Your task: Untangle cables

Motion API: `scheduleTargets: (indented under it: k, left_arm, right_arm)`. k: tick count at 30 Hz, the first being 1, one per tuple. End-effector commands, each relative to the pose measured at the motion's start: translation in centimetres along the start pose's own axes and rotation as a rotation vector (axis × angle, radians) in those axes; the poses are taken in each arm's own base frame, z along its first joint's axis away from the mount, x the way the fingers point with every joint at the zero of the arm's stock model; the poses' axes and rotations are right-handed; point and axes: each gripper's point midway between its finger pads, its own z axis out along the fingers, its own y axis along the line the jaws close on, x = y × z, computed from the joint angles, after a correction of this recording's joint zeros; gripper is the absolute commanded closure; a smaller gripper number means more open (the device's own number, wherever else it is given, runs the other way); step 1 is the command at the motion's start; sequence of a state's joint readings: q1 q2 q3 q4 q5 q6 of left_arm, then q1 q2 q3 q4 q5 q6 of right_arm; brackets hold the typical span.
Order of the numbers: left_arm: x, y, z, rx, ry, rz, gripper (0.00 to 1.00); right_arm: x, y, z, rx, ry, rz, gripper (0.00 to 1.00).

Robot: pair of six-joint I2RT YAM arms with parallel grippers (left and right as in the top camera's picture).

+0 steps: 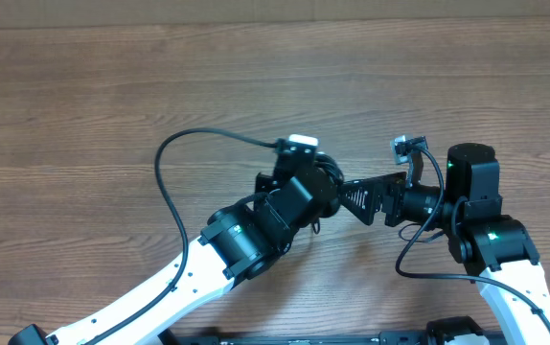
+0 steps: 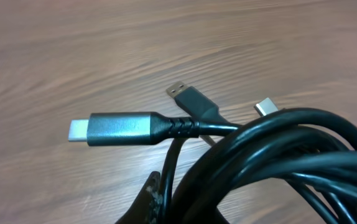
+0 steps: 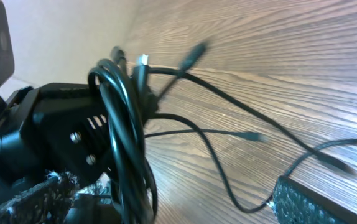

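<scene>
While left fingers [image 2: 144, 202] clamp the cables [image 2: 278, 155] (plugs [image 2: 119, 129] leftward in wrist view), right fingers [image 3: 315, 202] gape empty.

A wooden table [image 1: 83, 96] (brown, visibly grained) spans the view.

Overhead: looks straight down from high above the table [image 1: 83, 86], whole workspace in frame. Left wrist: sits very near, tilts down onto the cables [image 2: 272, 146] filling lower right. Right wrist: faces low across the table, close, bundle at left. Shares that bundle across all three views.
</scene>
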State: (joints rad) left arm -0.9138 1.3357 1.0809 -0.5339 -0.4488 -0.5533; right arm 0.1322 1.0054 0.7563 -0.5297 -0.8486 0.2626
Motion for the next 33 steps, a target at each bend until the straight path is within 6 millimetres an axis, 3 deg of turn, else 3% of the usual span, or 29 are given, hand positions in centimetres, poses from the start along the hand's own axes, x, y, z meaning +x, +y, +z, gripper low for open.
scheduleTargets:
  k: [1, 9, 20, 30, 33]
  left_arm:
    - [-1.7, 2.0, -0.8, -0.092, -0.085, -0.180, 0.96]
    - [-1.7, 0.2, -0.9, 0.008, -0.062, -0.310, 0.96]
    - [-3.6, -0.7, -4.0, 0.134, -0.099, -0.356, 0.96]
    - [-5.8, -0.4, -7.2, 0.208, -0.177, -0.403, 0.96]
    - [-6.2, 0.8, -7.3, 0.152, -0.214, -0.408, 0.96]
  right_arm:
    - [-1.0, -0.1, -0.4, 0.039, -0.035, -0.023, 0.00]
    - [-1.2, -1.4, -0.5, 0.111, -0.051, -0.013, 0.00]
    - [-1.0, -6.3, -1.8, 0.393, -0.109, 0.169, 0.00]
    - [-0.9, -6.7, -1.9, 0.413, -0.110, 0.184, 0.00]
    - [-0.7, -6.5, -1.8, 0.401, -0.102, 0.187, 0.00]
